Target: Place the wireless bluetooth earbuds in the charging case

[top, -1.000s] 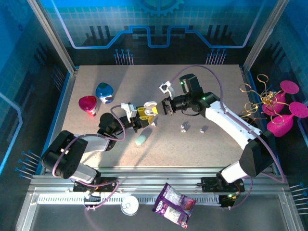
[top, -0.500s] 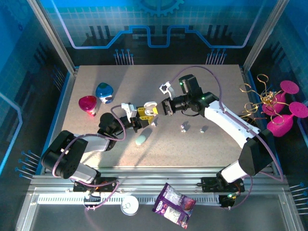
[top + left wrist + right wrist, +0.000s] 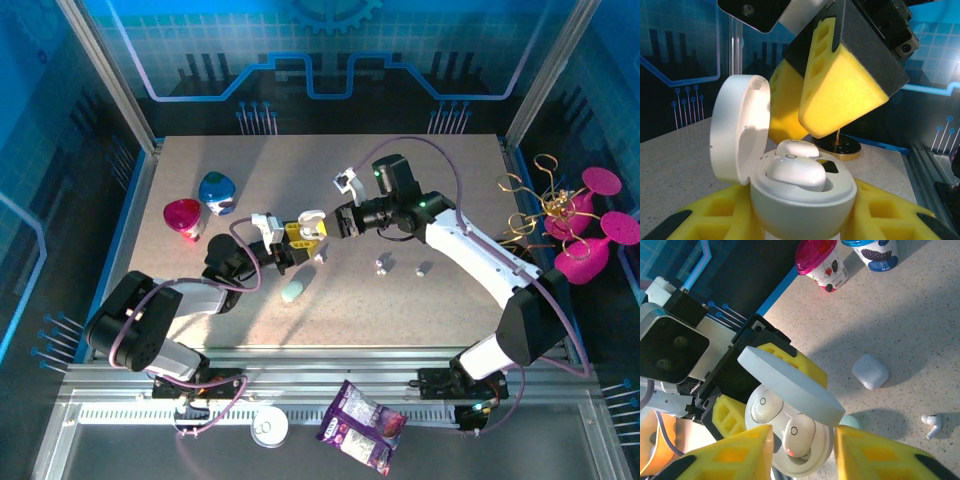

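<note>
while both arms meet mid-table

my left arm lies low, reaching right; my right arm bends in toward it. neither has visibly shifted from a second ago. my left gripper clamps the open charging case; my right gripper hangs over it, jaws parted, empty. two earbuds sit inside.

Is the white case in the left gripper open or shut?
Open: the round white plastic charging case has its lid tipped back, two white earbuds seated inside.
</note>
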Controlling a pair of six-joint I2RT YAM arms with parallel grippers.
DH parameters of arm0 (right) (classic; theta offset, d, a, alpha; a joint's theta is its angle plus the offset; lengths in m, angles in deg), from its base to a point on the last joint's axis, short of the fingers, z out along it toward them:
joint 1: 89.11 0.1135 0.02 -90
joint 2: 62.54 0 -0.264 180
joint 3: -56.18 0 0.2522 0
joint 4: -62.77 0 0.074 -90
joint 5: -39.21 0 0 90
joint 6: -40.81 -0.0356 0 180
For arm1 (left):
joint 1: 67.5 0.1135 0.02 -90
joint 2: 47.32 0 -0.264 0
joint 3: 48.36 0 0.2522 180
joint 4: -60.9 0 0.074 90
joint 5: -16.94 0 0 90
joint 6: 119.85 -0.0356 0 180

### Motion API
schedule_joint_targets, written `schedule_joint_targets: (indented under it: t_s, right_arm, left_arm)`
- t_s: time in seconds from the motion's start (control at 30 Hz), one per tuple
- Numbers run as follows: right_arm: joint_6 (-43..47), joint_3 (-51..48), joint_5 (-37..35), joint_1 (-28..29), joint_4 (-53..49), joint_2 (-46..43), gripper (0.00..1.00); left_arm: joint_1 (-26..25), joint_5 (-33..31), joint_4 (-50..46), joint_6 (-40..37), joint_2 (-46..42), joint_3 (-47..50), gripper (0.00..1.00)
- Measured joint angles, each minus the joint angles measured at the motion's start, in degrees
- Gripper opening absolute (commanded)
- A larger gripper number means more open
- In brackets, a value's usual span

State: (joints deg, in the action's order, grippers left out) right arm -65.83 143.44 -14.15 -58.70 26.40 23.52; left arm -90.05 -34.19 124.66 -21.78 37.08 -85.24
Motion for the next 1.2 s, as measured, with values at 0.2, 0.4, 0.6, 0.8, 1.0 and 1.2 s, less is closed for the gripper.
schedule_joint_targets:
  t_s: [0.2, 0.4, 0.6, 0.8, 1.0, 1.2]
  right_arm:
    - [-2.1, -2.4, 0.5, -1.0, 4.1, -3.3, 0.54]
    - [-5.8, -3.5, 0.7, -2.8, 8.5, -5.8, 0.76]
    - [-6.5, 5.7, -4.0, -2.8, 2.6, 0.2, 0.79]
    - [-5.2, 8.0, -4.8, -2.7, -1.4, 3.5, 0.84]
    - [-1.5, 7.5, -4.3, -1.6, -3.7, 3.5, 0.85]
    - [-0.2, 4.0, -4.0, -1.6, -4.2, 0.4, 0.85]
  left_arm:
    - [0.0, 0.0, 0.0, -0.6, 0.0, 0.0, 0.33]
    - [0.0, 0.7, 0.4, -1.1, 0.0, 0.0, 0.33]
    - [0.0, 2.2, 0.4, -1.8, 0.0, 0.0, 0.33]
    - [0.0, 2.1, 0.4, -2.0, 0.0, 0.0, 0.33]
    - [0.0, 2.1, 0.3, -1.8, 0.0, -0.5, 0.33]
    - [0.0, 1.2, -0.3, -1.0, 0.1, -0.5, 0.33]
